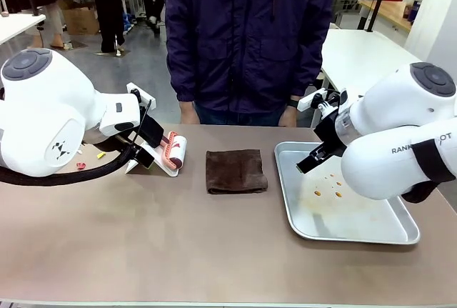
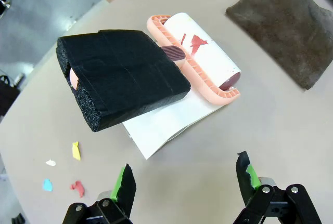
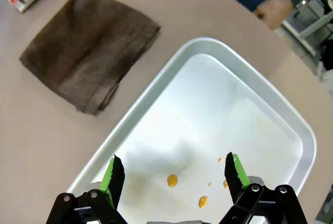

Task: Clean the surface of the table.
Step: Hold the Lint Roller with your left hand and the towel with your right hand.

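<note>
The left gripper (image 2: pixel 184 169) hangs spread above the lint roller (image 2: pixel 200 60), likely to take it for the paper scraps (image 2: pixel 76 151) on the table (image 2: pixel 291 146); the right gripper (image 3: pixel 174 167) hovers spread over the tray (image 3: pixel 208 44).

Table (image 1: pixel 178 251): lint roller (image 1: pixel 175 152) left, resting on stand (image 2: pixel 166 125); cloth (image 1: pixel 236 171) centre; tray (image 1: pixel 285 186) right, drops (image 1: pixel 318 194) inside. Scraps (image 2: pixel 76 150), possibly paper, left of lint roller.
</note>
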`<state>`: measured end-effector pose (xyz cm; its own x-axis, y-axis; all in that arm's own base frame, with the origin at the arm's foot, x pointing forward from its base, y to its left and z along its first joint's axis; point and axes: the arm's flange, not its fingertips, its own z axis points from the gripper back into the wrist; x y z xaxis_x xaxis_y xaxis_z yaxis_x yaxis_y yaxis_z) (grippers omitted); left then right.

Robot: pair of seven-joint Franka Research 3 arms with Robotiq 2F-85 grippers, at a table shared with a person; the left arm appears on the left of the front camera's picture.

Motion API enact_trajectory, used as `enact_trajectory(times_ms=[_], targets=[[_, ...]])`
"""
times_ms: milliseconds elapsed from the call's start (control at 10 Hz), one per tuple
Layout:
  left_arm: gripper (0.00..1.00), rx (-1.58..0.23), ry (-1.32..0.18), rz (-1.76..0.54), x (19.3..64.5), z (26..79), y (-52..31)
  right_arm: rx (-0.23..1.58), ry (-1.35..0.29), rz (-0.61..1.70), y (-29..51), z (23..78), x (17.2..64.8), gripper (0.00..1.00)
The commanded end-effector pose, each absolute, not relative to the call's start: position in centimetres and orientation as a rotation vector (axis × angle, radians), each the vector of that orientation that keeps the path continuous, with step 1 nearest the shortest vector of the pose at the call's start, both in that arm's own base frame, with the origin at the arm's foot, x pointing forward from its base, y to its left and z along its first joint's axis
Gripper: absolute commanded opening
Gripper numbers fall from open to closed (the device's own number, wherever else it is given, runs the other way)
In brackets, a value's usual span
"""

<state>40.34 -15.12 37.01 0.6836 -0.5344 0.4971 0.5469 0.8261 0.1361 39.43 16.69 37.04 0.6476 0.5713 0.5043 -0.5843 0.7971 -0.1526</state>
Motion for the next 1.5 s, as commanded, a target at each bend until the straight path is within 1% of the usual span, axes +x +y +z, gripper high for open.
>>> enact_trajectory(times_ms=[0,300,400,500,600,700,800,900,1000,1100,1200,1300,1400], targets=[[1.00,-0.024,-0.550,-0.607,40.3,37.0,-15.1,0.025,-0.565,0.656,16.7,37.1,39.4,1.00],[1.00,-0.024,-0.550,-0.606,40.3,37.0,-15.1,0.025,-0.565,0.657,16.7,37.0,39.4,1.00],[1.00,-0.106,-0.519,-0.632,40.3,37.1,-14.4,0.065,-0.545,0.682,16.5,37.1,39.2,1.00],[1.00,-0.151,-0.372,-0.678,40.1,37.2,-13.6,0.121,-0.505,0.692,16.2,37.4,38.7,1.00],[1.00,-0.236,-0.284,-0.700,39.7,37.8,-12.2,0.190,-0.510,0.710,15.2,37.9,38.0,1.00],[1.00,-0.261,-0.213,-0.674,39.6,38.8,-10.8,0.213,-0.459,0.701,14.1,38.6,37.4,1.00],[1.00,-0.295,-0.189,-0.603,39.1,40.1,-9.3,0.269,-0.343,0.740,12.8,39.3,36.3,1.00],[1.00,-0.350,-0.174,-0.563,38.9,41.1,-7.9,0.331,-0.312,0.686,11.9,40.4,35.5,1.00],[1.00,-0.423,-0.185,-0.515,38.5,42.3,-6.8,0.414,-0.317,0.627,10.8,41.5,34.5,1.00],[1.00,-0.577,-0.193,-0.496,38.4,43.4,-4.9,0.495,-0.322,0.504,9.7,42.3,34.1,1.00],[1.00,-0.788,-0.185,-0.474,38.8,44.1,-1.6,0.661,-0.308,0.407,7.9,42.8,33.5,1.00],[1.00,-0.950,-0.195,-0.433,39.1,44.2,2.0,0.794,-0.290,0.337,5.9,42.9,33.0,1.00],[1.00,-1.080,-0.221,-0.387,39.3,44.3,5.4,0.890,-0.280,0.266,3.8,42.7,32.4,1.00]])
